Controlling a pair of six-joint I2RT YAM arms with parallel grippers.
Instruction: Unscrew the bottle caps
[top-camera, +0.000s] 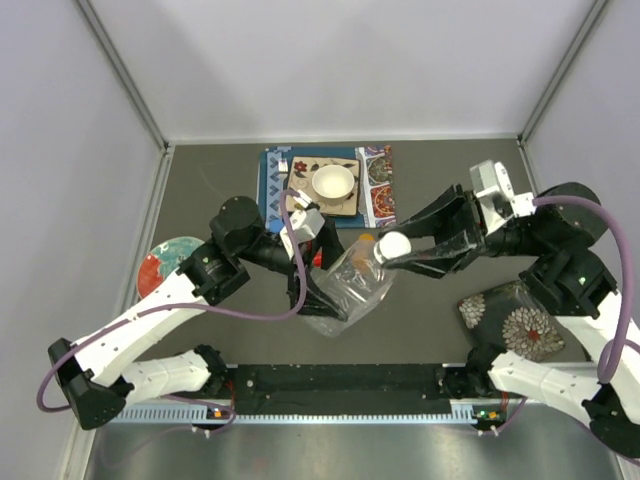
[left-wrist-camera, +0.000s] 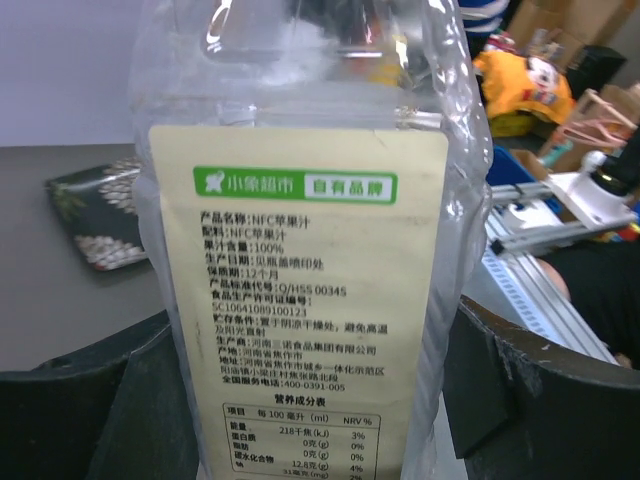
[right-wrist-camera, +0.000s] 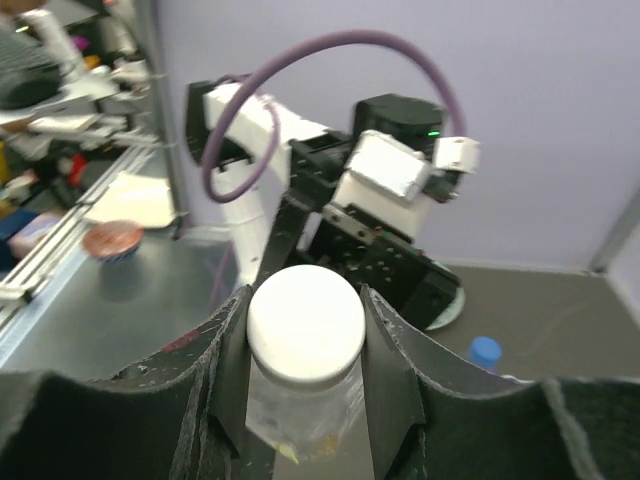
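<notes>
Presently: clear juice bottle (left-wrist-camera: 300, 250), body clamped in left hand (left-wrist-camera: 315, 400), presumably to resist turning; white cap (right-wrist-camera: 305, 322) pinched by right hand (right-wrist-camera: 305, 350), apparently positioned for unscrewing.

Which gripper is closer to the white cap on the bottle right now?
Right. The right gripper is closed around the white cap itself; the left gripper holds the clear bottle by its labelled body, down from the cap.

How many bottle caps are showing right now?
2. A white cap sits on the clear bottle, clamped between the right fingers. A blue cap stands farther back, near the round plate. Others may be hidden.
</notes>
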